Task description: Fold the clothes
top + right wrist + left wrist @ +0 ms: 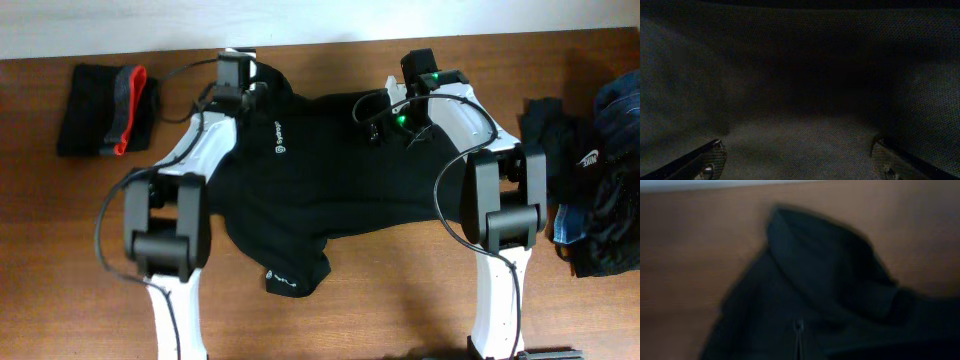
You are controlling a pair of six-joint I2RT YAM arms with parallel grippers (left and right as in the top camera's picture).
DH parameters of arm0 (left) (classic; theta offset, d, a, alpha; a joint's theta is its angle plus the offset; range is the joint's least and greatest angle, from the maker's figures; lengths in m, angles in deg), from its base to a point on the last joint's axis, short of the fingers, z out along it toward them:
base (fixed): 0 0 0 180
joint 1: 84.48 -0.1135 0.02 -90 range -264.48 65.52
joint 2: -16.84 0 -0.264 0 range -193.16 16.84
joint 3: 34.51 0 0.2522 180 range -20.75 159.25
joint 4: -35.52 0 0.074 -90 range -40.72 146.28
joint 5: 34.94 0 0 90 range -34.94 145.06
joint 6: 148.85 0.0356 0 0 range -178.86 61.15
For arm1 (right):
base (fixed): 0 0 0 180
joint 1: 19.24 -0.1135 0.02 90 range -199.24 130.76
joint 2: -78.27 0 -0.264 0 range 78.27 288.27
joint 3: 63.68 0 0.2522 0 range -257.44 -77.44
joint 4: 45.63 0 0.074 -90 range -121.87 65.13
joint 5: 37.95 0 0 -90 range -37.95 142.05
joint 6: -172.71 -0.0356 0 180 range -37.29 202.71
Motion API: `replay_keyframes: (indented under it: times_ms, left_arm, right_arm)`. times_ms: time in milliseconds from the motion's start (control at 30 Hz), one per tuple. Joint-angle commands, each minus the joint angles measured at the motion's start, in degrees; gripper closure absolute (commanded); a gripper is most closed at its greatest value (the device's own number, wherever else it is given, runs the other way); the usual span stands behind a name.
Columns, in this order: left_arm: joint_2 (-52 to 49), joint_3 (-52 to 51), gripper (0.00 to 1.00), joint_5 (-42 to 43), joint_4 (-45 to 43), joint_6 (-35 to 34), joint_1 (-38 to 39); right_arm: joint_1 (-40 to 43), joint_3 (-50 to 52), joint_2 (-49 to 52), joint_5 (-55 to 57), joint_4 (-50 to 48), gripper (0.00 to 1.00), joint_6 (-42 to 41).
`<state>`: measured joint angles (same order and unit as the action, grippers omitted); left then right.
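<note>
Moves shut, empty left gripper above shirt's far-left corner, poises right gripper (797, 158) wide open straight over far-right shoulder.

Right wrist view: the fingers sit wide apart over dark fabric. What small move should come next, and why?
Probably close the right fingers on the black shirt. They stand open with its mesh weave filling the space between them, while the left fingers are shut and empty above the shirt's opposite upper corner. A hold on both sides seems needed before folding.
</note>
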<state>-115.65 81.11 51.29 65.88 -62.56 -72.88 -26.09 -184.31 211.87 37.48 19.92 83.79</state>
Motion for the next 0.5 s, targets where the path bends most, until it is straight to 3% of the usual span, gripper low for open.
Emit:
replay_keyframes:
  times_ms: [0,167,333,467]
  left_arm:
    - [-4.70,11.50,1.00,3.02,6.32,3.39,0.02]
    - [-9.11,25.51,1.00,3.58,18.71,3.39,-0.85]
    - [-9.38,28.65,1.00,9.99,19.45,3.30,-1.66]
    - [-10.88,28.65,1.00,10.45,19.50,2.86,-1.38]
  right_arm:
    - [0.13,0.59,2.69,1.36,-0.17,0.02,-0.09]
    - [0.13,0.59,2.69,1.36,-0.17,0.02,-0.09]
    - [0.13,0.59,2.69,1.33,-0.20,0.02,-0.09]
    - [0.13,0.59,2.69,1.33,-0.20,0.02,-0.09]
